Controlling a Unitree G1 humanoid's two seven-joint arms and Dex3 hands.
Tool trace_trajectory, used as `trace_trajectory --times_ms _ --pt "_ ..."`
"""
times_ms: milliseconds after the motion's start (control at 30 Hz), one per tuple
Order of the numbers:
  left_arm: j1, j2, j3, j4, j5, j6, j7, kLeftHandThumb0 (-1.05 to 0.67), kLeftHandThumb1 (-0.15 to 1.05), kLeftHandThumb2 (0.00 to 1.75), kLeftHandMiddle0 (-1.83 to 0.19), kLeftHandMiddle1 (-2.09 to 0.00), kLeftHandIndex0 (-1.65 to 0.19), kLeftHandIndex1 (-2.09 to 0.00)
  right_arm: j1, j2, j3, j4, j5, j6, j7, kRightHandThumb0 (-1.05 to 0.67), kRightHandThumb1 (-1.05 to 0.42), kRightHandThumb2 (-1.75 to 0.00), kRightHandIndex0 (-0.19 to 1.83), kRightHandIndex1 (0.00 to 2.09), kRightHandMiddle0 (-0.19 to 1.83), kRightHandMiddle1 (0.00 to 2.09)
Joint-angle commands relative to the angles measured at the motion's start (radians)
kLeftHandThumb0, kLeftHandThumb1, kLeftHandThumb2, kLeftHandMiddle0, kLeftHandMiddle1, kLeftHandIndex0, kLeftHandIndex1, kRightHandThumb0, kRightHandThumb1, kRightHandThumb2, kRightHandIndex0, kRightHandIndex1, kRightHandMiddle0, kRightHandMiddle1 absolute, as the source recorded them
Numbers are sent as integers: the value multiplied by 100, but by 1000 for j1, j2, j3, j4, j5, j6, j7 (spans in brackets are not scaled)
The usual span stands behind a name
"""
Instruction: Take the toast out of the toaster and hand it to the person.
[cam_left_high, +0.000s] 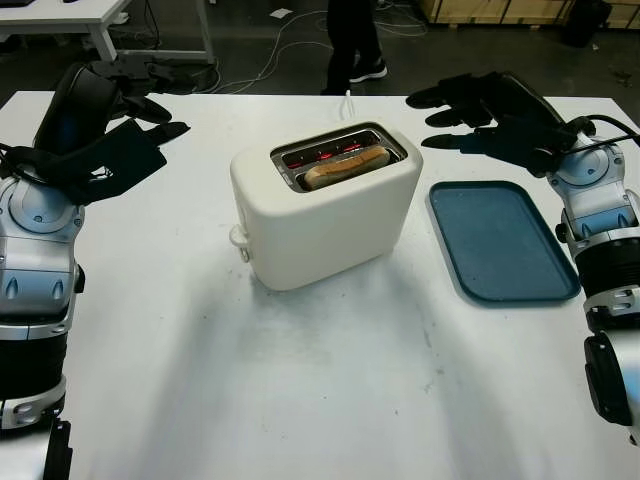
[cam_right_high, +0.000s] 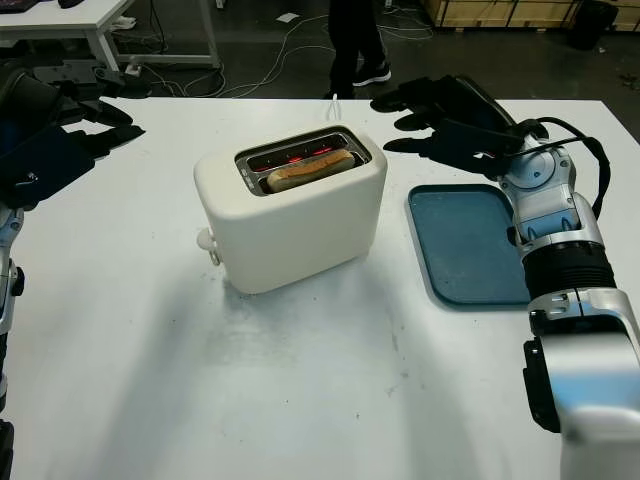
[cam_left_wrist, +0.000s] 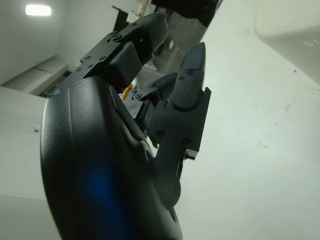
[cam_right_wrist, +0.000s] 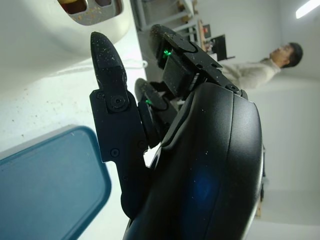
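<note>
A cream toaster (cam_left_high: 325, 205) stands at the middle of the white table (cam_left_high: 300, 400), and the toast (cam_left_high: 345, 167) sits down in its nearer slot, the top edge just showing (a red glow comes from the slot behind it); nothing touches the bread. The left hand (cam_left_high: 110, 135) is raised over the table to the left of the toaster, open, its fingers (cam_left_wrist: 187, 82) extended and holding nothing; the right hand (cam_left_high: 490, 120) hovers to the right of the toaster, above the far end of a blue tray (cam_left_high: 500, 240), likewise open and holding nothing. A person (cam_left_high: 352, 40) stands beyond the table's far edge.
</note>
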Motion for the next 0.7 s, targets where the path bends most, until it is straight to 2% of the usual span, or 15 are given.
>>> trace_trajectory --times_ms 0,200,667 --pt "6 -3 -7 -9 6 1 -2 -29 88 2 -62 -71 -73 -31 -21 -9 -6 6 5 -14 2 -59 -89 0 79 6 73 3" --pt "12 -1 -18 -15 18 6 -2 -26 89 2 -63 -70 -73 -30 -23 -8 -9 35 15 -49 6 -60 -89 0 79 5 73 2" --pt "25 0 -10 -7 3 -14 -4 -32 91 2 -64 -69 -74 -27 -21 -8 -14 38 25 -64 7 -61 -90 0 80 3 74 1"
